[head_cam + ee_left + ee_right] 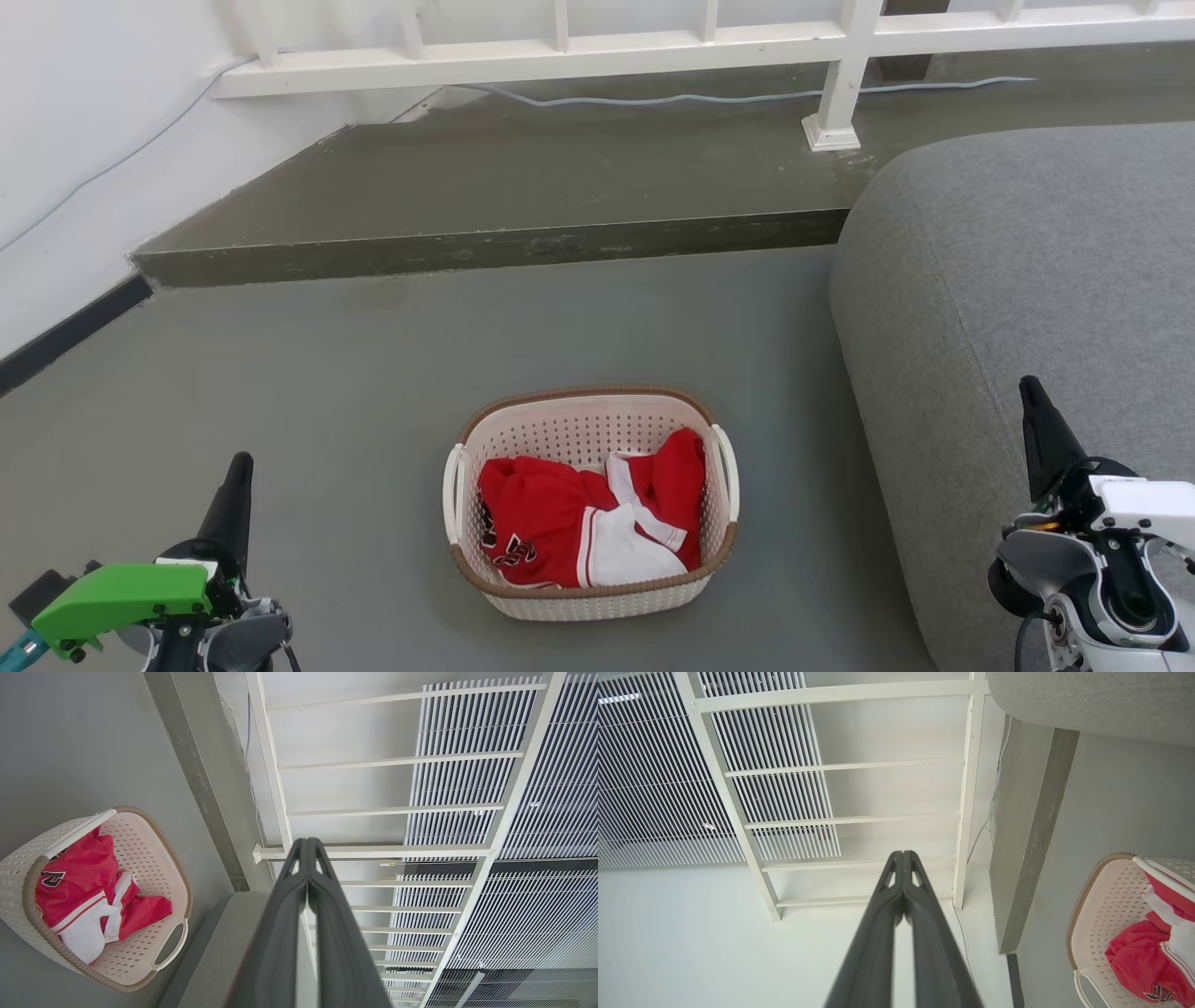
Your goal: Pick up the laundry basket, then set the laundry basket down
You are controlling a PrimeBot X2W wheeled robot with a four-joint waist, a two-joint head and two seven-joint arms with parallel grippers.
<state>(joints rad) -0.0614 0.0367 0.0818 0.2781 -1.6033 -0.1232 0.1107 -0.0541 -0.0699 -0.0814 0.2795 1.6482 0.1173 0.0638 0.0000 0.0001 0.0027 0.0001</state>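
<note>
Laundry basket standing on the floor, both end effectors empty and apart from it.

The oval cream basket with its brown rim sits upright on the grey floor, well short of the edge of the raised step and near the flank of the grey sofa. Red-and-white clothing lies crumpled inside it, and a white handle shows on each side. The left end effector hangs to the basket's left and the right end effector to its right, in front of the sofa; neither touches it. In each wrist view the two dark fingers are pressed together along their length with nothing between them, pointing toward the white railing beyond the step.
</note>
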